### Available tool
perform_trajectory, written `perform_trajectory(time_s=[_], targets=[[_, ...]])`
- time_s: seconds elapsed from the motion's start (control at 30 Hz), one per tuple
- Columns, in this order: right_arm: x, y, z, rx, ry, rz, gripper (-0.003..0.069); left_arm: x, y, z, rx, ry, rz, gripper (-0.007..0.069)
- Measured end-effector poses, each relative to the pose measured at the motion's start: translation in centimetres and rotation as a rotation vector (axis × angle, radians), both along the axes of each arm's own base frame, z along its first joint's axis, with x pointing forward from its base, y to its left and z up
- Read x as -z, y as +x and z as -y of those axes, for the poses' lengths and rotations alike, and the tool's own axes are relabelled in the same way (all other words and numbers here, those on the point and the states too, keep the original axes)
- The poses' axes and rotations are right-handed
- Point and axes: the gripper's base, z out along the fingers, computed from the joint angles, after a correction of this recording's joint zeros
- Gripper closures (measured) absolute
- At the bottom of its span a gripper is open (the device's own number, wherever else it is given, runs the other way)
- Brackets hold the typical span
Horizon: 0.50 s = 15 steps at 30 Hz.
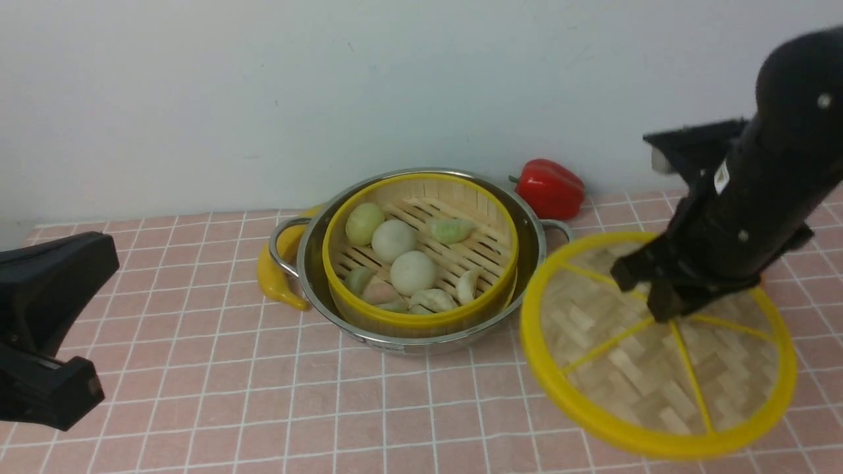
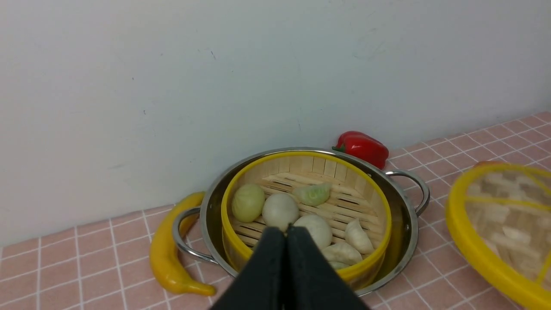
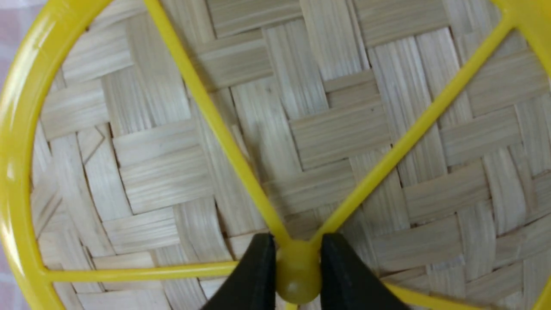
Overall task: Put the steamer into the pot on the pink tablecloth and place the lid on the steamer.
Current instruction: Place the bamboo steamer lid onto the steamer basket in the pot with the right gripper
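**A:** Nearest to us is the flat round woven-bamboo lid (image 1: pixel 632 368) with its yellow plastic rim and spokes, on the right of the pot. The right gripper (image 3: pixel 296 241) has its jaws clamped on the yellow centre hub (image 3: pixel 297 277). The disc hangs tilted and seems clear of the cloth.

**B:** So what do we count as done?

**A:** The first half. The round bamboo steamer (image 1: pixel 421 321) with yellow rims, holding toy buns and dumplings, sits inside the wide shiny stainless-steel pot (image 1: pixel 535 257). The pot stands on the pink white-gridded tablecloth (image 1: pixel 263 395).

**B:** And the left gripper (image 2: pixel 285 234)?

**A:** Its jaws are pressed together on nothing, off to the left and well apart from the pot.

**B:** Then we have only the lid left: bring it over the steamer, level it, seat it on the yellow rim and let go.

**A:** We judge so too. The steamer is uncovered. The red toy pepper (image 1: pixel 552 187) and the yellow curved toy (image 1: pixel 276 276) lie beside the pot, out of the way.
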Motion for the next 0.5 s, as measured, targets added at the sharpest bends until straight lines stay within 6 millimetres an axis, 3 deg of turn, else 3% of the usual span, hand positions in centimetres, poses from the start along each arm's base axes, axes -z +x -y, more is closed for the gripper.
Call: perform_trajectory(time_s=[0.03, 0.17, 0.2, 0.23, 0.3, 0.33, 0.37, 0.5], targets=[[-1.4, 0.9, -1.0, -0.012, 0.024, 0.049, 0.0513, 0.0, 0.0, 0.0, 0.000, 0.000, 0.000, 0.0643], [-2.9, 3.6, -4.7, -0.076, 0.065, 0.130, 0.0513, 0.0, 0.0, 0.0, 0.000, 0.000, 0.000, 0.0643], [-3.0, 4.2, -5.6, -0.093, 0.070, 0.142, 0.0513, 0.0, 0.0, 0.0, 0.000, 0.000, 0.000, 0.0643], [-2.9, 5.8, -8.2, -0.131, 0.091, 0.175, 0.0513, 0.0, 0.0, 0.0, 0.000, 0.000, 0.000, 0.0643], [-2.5, 7.6, -10.7, -0.157, 0.120, 0.207, 0.0513, 0.0, 0.0, 0.0, 0.000, 0.000, 0.000, 0.0643], [-2.5, 7.8, -10.8, -0.157, 0.122, 0.210, 0.0513, 0.0, 0.0, 0.0, 0.000, 0.000, 0.000, 0.0643], [-2.1, 9.2, -12.5, -0.169, 0.149, 0.239, 0.0513, 0.0, 0.0, 0.0, 0.000, 0.000, -0.001, 0.0639], [-1.1, 11.4, -14.1, -0.166, 0.183, 0.281, 0.0513, 0.1, -0.1, 0.1, 0.008, 0.004, -0.016, 0.0636]])
